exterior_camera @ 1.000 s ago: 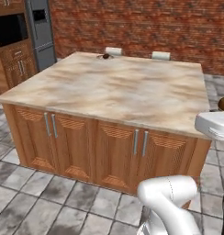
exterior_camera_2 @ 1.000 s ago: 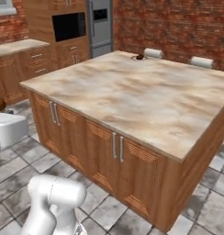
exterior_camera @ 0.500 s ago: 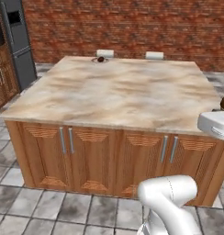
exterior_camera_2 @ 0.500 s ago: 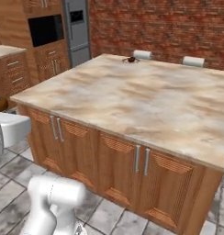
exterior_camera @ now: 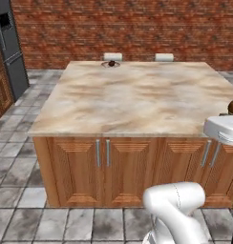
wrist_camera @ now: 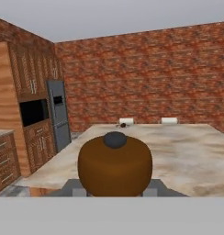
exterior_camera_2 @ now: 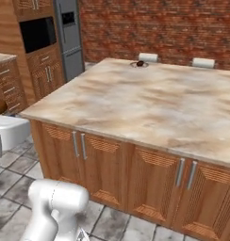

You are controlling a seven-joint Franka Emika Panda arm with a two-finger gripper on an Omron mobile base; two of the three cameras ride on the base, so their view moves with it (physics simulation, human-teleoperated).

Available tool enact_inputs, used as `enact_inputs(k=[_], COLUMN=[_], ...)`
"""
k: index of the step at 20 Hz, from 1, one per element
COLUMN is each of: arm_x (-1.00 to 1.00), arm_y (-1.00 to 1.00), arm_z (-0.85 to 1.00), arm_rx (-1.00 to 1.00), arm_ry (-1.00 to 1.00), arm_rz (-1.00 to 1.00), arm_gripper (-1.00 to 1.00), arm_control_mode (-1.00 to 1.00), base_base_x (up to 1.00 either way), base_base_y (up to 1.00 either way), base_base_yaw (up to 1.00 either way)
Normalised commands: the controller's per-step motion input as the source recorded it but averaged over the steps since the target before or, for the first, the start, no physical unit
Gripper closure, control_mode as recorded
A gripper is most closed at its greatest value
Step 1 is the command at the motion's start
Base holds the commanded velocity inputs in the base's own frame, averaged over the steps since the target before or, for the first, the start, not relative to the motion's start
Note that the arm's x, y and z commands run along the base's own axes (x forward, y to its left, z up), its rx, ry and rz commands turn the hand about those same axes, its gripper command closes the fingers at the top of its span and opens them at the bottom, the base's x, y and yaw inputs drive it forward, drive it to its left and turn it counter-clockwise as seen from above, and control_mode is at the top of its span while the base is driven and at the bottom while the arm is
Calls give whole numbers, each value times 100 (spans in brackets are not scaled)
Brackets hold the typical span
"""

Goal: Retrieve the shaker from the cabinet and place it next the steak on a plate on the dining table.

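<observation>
the base has swung round to face the counter (exterior_camera: 132, 100) squarely; the claw (wrist_camera: 114, 190) grips the shaker (wrist_camera: 114, 164), plate (exterior_camera: 111, 64) at the far edge.

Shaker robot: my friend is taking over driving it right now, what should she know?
End effector: shut on the shaker, whose dark grey knob top shows close up in the hand view.
Dining table: straight ahead of the base.
Plate with the steak: at the table's far edge, in front of a white chair, a long way from the arm.
Done: shaker is out of the cabinet and carried to the table.
Left: get closer to the plate, set the shaker upright beside it, let go.
</observation>
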Motion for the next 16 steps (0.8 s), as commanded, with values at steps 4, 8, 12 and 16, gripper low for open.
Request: enact_inputs(k=[4,8,12,16], arm_x=[0,0,0,0], arm_y=[0,0,0,0], arm_z=[0,0,0,0], arm_rx=[0,0,0,0], arm_ry=[0,0,0,0], arm_rz=[0,0,0,0], arm_gripper=[100,100,100,100], arm_control_mode=[100,100,100,100], base_base_x=[35,43,57,59], base_base_y=[100,100,100,100], base_base_yaw=[-23,-24,-32,-35])
